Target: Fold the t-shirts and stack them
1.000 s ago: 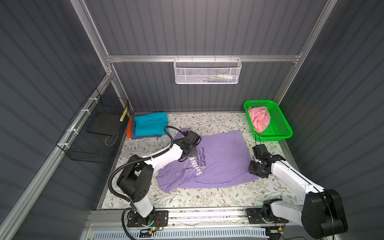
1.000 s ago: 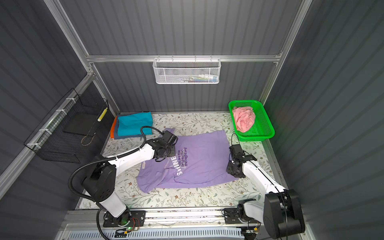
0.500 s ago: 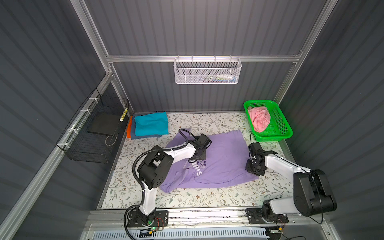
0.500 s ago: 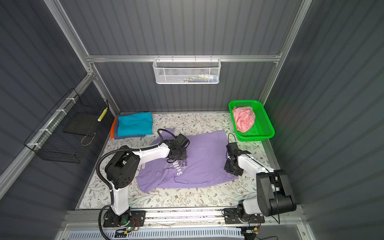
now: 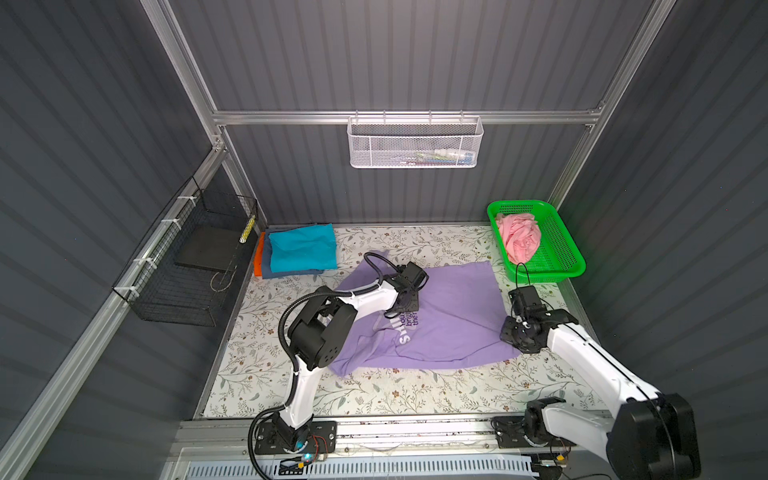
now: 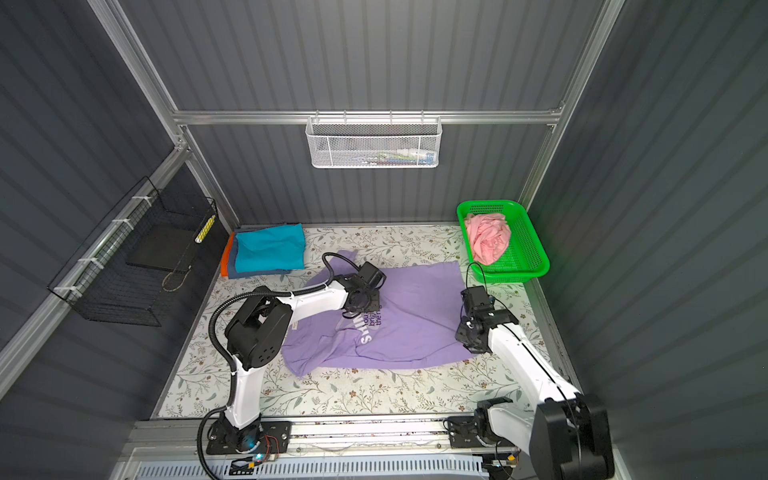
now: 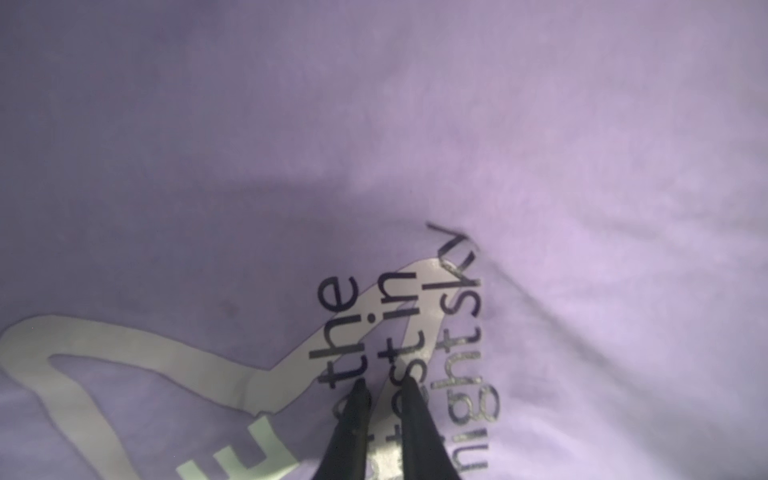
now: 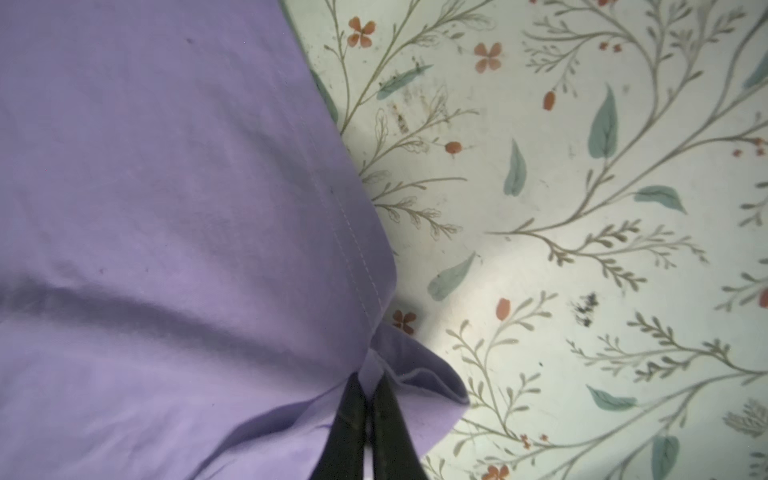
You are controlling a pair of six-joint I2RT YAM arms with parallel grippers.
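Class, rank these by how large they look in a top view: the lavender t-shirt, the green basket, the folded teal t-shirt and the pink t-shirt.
1. lavender t-shirt, spread out, clearly largest
2. green basket
3. teal t-shirt
4. pink t-shirt, crumpled, only slightly smaller-looking than the teal one

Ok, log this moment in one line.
left tool: on lavender shirt print, grip unclear | right tool: shut on its hem | pink shirt: in basket
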